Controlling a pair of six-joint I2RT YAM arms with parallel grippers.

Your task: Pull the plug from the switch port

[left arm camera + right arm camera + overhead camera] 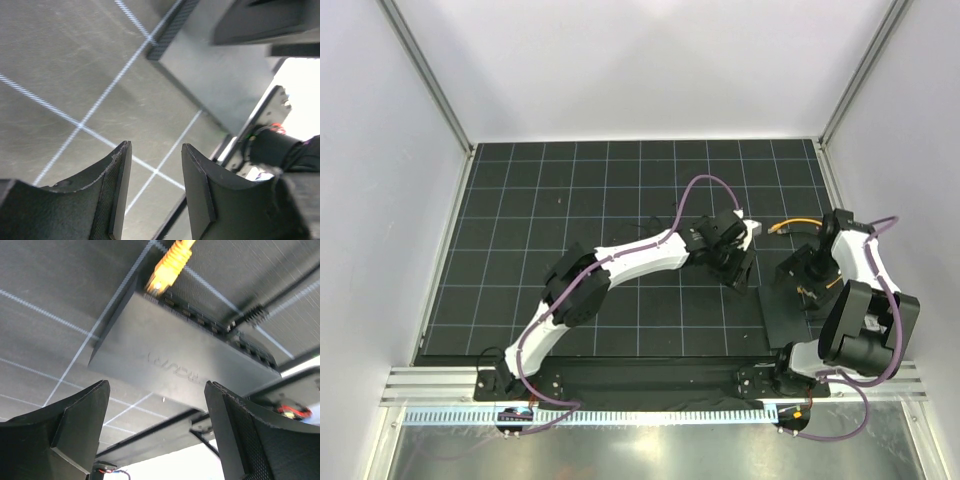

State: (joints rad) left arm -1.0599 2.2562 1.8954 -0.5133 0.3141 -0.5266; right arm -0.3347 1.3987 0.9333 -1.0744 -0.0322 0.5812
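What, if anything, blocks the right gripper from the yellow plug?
Probably nothing, so yes: the right gripper is open and empty, and the yellow plug shows unobstructed at the far edge of the switch.

Even bright light; blown-out wrist-view edges

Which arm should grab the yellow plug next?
Right, probably. The right end effector is open, facing the switch and yellow plug; the left end effector sees mostly mat.
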